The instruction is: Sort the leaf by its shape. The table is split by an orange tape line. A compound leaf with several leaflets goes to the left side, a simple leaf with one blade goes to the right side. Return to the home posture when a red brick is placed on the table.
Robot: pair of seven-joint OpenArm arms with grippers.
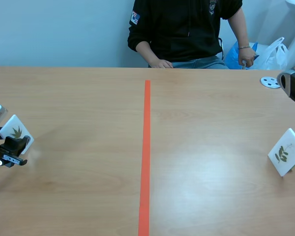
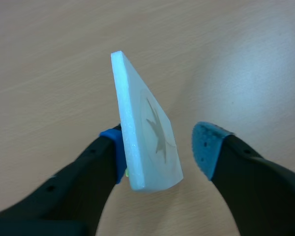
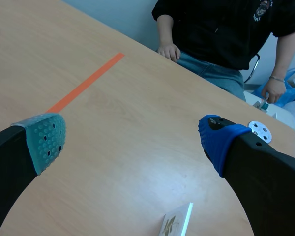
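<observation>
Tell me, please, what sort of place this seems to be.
Likely a robot test room: a wooden table split by an orange tape line, white leaf cards on both sides, and a person seated across it.

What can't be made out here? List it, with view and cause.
Left card, left wrist view: steeply angled, its leaf print foreshortened.
Right card, right wrist view: cut off by the edge; scene view: leaf too small.
Right arm, scene view: mostly cut off by the edge.
</observation>
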